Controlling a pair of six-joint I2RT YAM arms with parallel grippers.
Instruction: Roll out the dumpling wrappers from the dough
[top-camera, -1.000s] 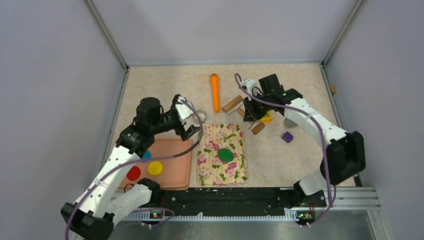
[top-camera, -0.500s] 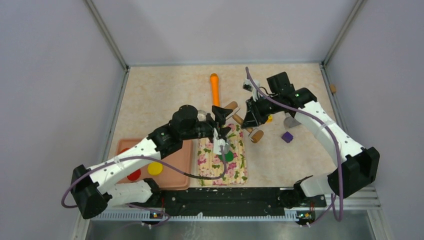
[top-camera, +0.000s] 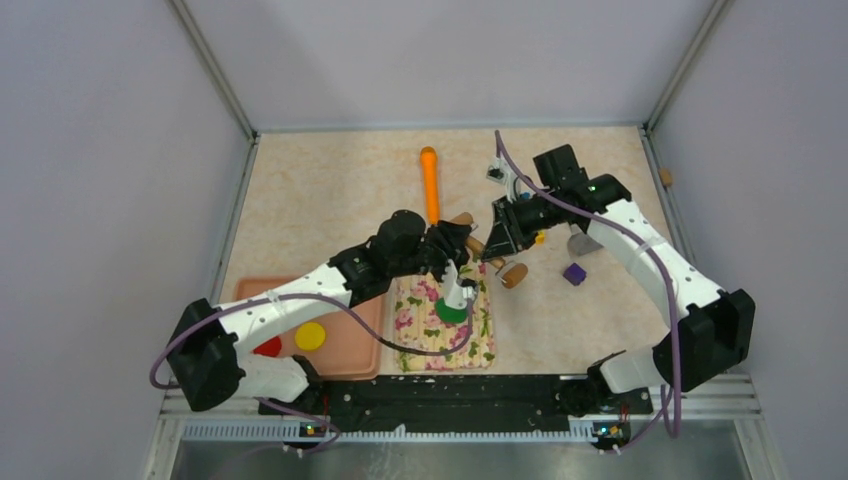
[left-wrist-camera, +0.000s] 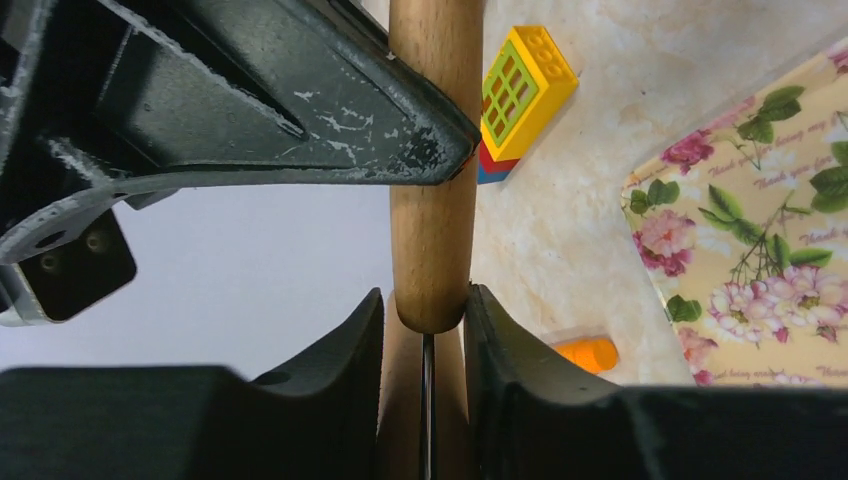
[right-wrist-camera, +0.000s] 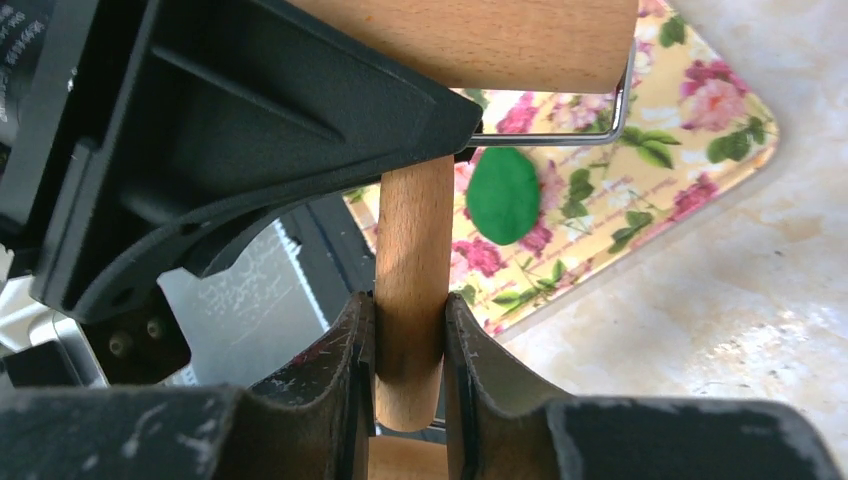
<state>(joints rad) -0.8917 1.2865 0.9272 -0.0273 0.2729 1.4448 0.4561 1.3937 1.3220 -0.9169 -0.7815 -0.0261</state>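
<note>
dough: one dark green oval (right-wrist-camera: 503, 195), lying flat on the floral mat (top-camera: 470, 345), near its middle; from above, the left arm hides part of it.
dough axis: in the right wrist view the oval's long way runs nearly up and down, much in line with the wooden handle in front of it.
rolling pin: one, wooden (right-wrist-camera: 410, 240), just past the mat's far right corner; from above its length slants from back-left to front-right, with a wooden end showing on each side of the grippers.
right gripper (right-wrist-camera: 408, 310): pinching the pin's handle, wood tight between both fingers.
left gripper (left-wrist-camera: 425, 310): fingers close on either side of the handle; whether they squeeze it i cannot tell.
wrappers: two in sight, one red wrapper (top-camera: 267, 347) and one yellow wrapper (top-camera: 310, 336), both flat on the pink tray (top-camera: 355, 350) left of the mat.
loose bits: one orange stick (top-camera: 430, 185), one purple block (top-camera: 574, 272), one yellow brick (left-wrist-camera: 527, 88).
</note>
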